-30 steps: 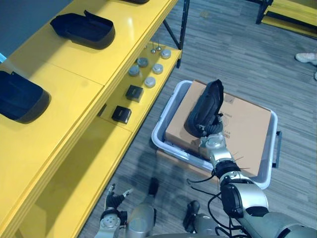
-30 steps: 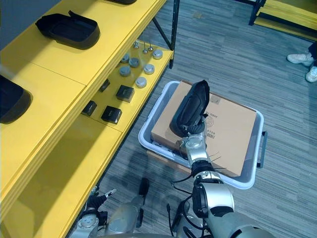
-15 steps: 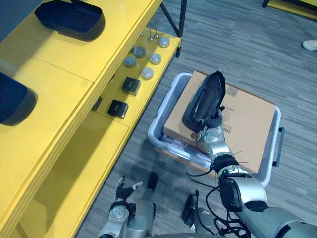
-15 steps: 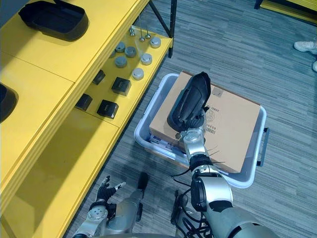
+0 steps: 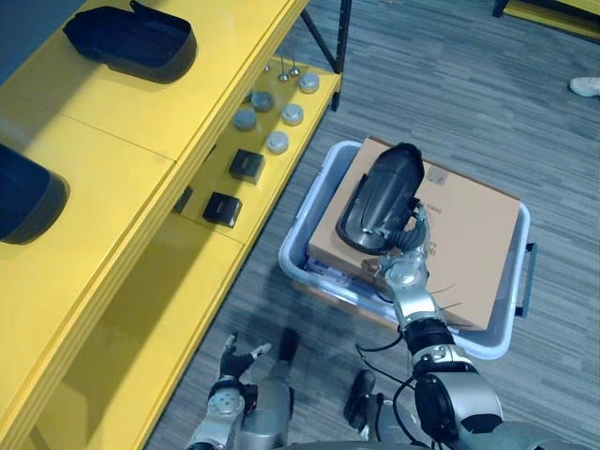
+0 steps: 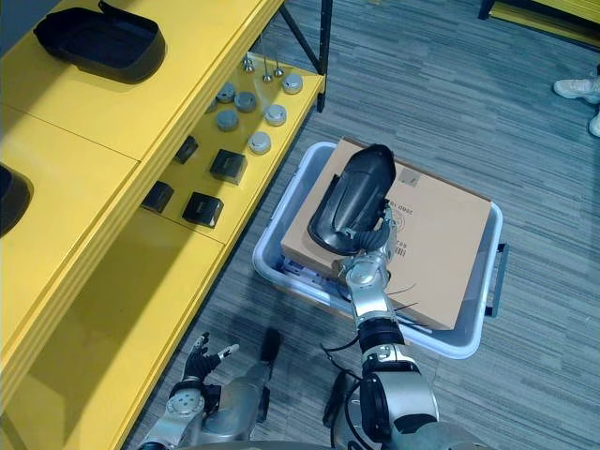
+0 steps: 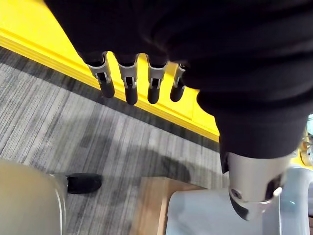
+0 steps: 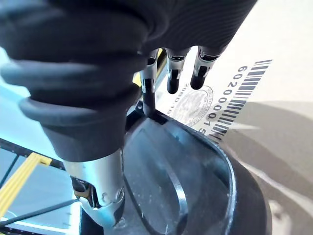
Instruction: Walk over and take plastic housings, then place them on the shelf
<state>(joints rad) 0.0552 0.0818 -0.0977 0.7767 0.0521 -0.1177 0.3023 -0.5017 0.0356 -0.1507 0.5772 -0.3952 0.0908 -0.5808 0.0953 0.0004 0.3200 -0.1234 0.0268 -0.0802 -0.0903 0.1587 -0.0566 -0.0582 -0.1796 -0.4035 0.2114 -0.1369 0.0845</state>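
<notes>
In the head views the right hand (image 5: 401,251) is at the plastic housing's lower edge and stays mostly in view. The cardboard box (image 5: 469,244) hides whatever lies under it in the grey tote (image 5: 302,223). A second dark housing (image 5: 26,202) on the yellow shelf (image 5: 141,122) is cut by the picture's left edge. The small round parts (image 5: 292,113) near the lower board's far end are too small to identify. A pale shoe (image 5: 586,86) is clipped at the right edge.

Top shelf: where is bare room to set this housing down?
Bare yellow top shelf between the far housing and the near housing. The lower shelf is bare near you, crowded farther along with round caps and black boxes.
</notes>
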